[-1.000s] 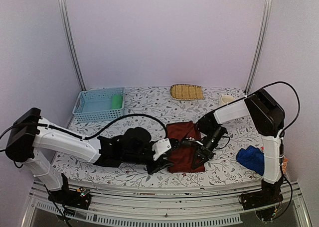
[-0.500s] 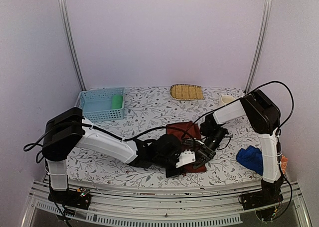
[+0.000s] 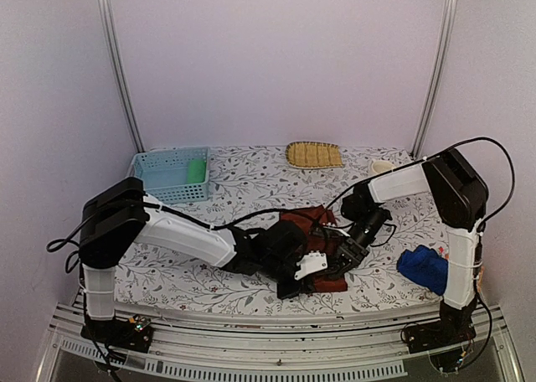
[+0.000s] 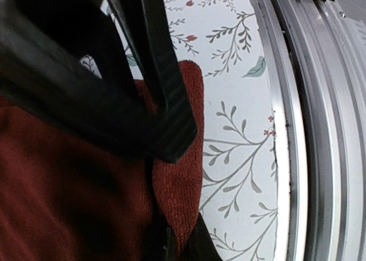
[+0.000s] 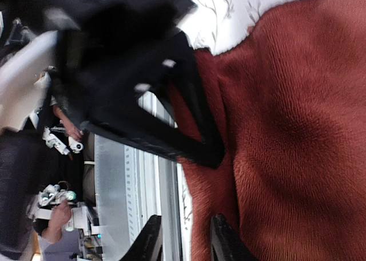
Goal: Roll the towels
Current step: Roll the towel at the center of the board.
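The dark reddish-brown towel [image 3: 308,221] lies spread on the table [image 3: 251,177] at its middle, close to the near edge, with both arms reaching in over it. The left gripper [image 4: 174,198] is at the towel's near edge. Its jaws stand close together with a ridge of terry between them, which I read as a pinch on the hem. The right gripper [image 5: 214,198] sits just to the right on the same edge. Its jaws are partly spread, with the towel's border lying in the gap, and they are not clamped on it.

Of the other towels, the blue one [image 3: 421,267] lies bunched at the right of the table, and the green one [image 3: 196,170] sits in the pale blue basket [image 3: 167,193] at the far left.

The step in hand looks like taking hold of the near hem to start the roll, so this towel's roll is not yet begun. Next, the right jaws need to close on the hem level with the left. Then the 2 grippers should lift and turn it over toward the far side together, since 1 side leading would skew the roll.
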You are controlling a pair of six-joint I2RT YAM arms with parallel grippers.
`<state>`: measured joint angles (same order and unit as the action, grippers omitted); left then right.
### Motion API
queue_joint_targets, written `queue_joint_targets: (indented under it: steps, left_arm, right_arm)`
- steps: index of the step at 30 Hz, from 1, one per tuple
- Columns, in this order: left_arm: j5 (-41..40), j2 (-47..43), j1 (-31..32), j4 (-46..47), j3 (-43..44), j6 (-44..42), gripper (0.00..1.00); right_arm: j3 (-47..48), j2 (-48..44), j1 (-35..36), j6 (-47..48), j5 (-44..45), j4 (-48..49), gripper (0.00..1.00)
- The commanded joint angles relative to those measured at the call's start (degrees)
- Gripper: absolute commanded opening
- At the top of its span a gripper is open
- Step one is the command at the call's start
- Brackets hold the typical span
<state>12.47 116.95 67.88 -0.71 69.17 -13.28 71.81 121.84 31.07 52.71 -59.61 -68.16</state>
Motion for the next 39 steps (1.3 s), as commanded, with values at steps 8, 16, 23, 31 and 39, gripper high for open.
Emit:
queue_joint_targets:
  steps: [8,16,23,31,39]
  left_arm:
    - [21.0,6.8,-7.4,-12.0,7.4,15.0,0.0]
    - [37.9,14.0,-14.0,-10.1,10.3,35.2,0.0]
    - [41.1,15.9,-15.5,-9.2,11.0,41.2,0.0]
    - [42.5,17.1,-15.5,-12.2,13.5,40.2,0.0]
    - [43.3,18.6,-15.6,-13.8,15.3,39.3,0.0]
  right_arm:
    - [-7.2,-36.9,-7.4,-12.0,14.1,20.7,0.32]
    - [-22.1,-51.6,1.4,-5.5,28.4,28.4,0.29]
    - [-28.5,-47.8,15.7,-7.7,44.0,39.4,0.41]
    - [-28.2,-38.1,23.2,-8.9,51.8,48.2,0.47]
    - [-29.8,-32.7,25.0,-9.5,58.0,52.3,0.42]
